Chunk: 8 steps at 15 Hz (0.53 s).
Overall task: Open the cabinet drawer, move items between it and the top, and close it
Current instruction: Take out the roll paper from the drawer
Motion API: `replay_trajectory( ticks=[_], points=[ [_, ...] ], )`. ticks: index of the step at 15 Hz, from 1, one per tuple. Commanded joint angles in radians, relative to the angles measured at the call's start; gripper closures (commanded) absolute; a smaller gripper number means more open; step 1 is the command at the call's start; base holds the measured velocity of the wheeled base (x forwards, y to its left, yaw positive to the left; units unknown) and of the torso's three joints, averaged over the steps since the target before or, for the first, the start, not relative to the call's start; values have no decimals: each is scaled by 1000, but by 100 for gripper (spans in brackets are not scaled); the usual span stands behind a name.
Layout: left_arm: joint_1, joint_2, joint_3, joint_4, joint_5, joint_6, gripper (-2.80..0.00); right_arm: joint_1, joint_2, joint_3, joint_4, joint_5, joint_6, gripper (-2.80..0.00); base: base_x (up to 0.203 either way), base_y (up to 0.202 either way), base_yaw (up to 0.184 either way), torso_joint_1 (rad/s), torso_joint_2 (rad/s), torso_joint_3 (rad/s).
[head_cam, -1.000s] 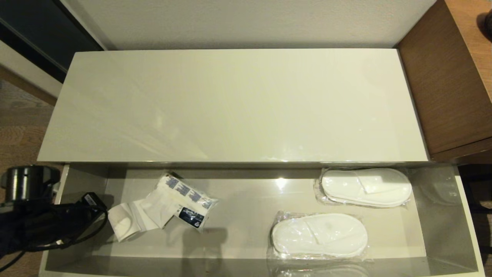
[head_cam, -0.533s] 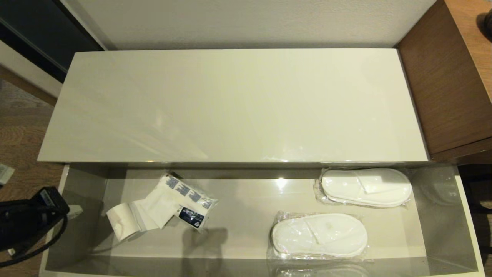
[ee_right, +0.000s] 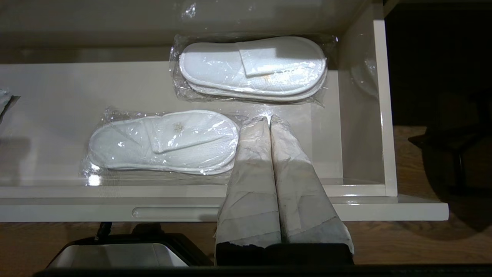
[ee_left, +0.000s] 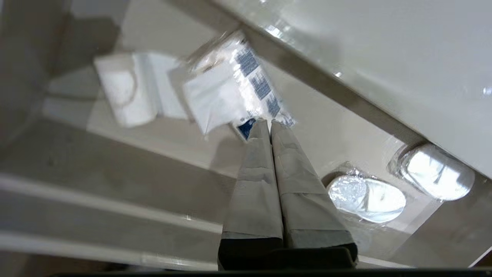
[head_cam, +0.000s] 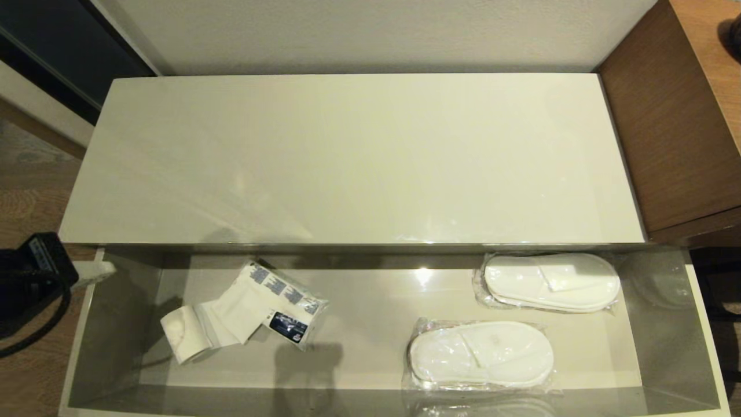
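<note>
The cabinet drawer (head_cam: 666, 330) stands pulled out below the bare glossy top (head_cam: 347, 156). Two packs of white slippers in clear plastic lie in its right half, one at the back (head_cam: 550, 282) and one nearer the front (head_cam: 480, 354). A toilet-paper roll (head_cam: 179, 339) lies at the left, its loose tail against a white packet with blue printing (head_cam: 272, 301). My left gripper (head_cam: 104, 268) is shut and empty at the drawer's back left corner, outside and above the rim; its fingertips (ee_left: 265, 124) point toward the packet (ee_left: 230, 92). My right gripper (ee_right: 268, 118), shut and empty, hangs before the drawer's right part, beside the nearer slippers (ee_right: 163, 140).
A brown wood-grain desk (head_cam: 677, 127) adjoins the cabinet on the right. Wooden floor (head_cam: 29, 191) lies to the left, where my left arm (head_cam: 29, 278) and its cable hang. The robot's base (ee_right: 115, 256) sits just in front of the drawer's front panel (ee_right: 77, 211).
My left arm has drawn back out of the drawer's left end, moving left and toward the back corner. The toilet-paper roll is now fully uncovered. The right arm has kept still.
</note>
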Motion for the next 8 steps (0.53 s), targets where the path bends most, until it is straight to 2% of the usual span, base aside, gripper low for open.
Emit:
replay_trajectory(
  ticks=[1, 6, 8],
  points=[
    [-13, 43, -24, 2, -3, 10, 0, 0, 0, 0, 0, 0, 0, 0, 0, 0, 0, 0, 0, 0],
    [-52, 31, -3, 16, -2, 9, 0, 0, 2, 0, -1, 0, 0, 0, 0, 0, 0, 0, 0, 0],
    [-59, 10, 41, 82, 4, 16, 0, 0, 2, 0, -1, 0, 0, 0, 0, 0, 0, 0, 0, 0]
  ],
)
